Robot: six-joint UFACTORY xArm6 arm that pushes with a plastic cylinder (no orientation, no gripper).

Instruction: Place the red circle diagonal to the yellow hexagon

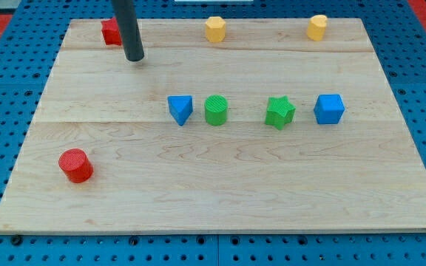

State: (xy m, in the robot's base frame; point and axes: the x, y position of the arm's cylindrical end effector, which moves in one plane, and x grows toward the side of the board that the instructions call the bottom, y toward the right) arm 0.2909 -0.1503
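My tip rests on the wooden board in the far left part, just right of and a little nearer than a red block at the far left edge, whose shape is partly hidden by the rod. There is no claw here, only the straight dark rod, so nothing is apart, together or clamped on anything.

The red circle stands in the near left corner area, well apart from my tip. The yellow hexagon sits at the far edge around the middle, with a second yellow block farther right along the same edge; its shape I cannot tell.

Across the middle runs a row of 4 blocks: a blue triangle, a green circle, a green star and a blue cube, left to right.
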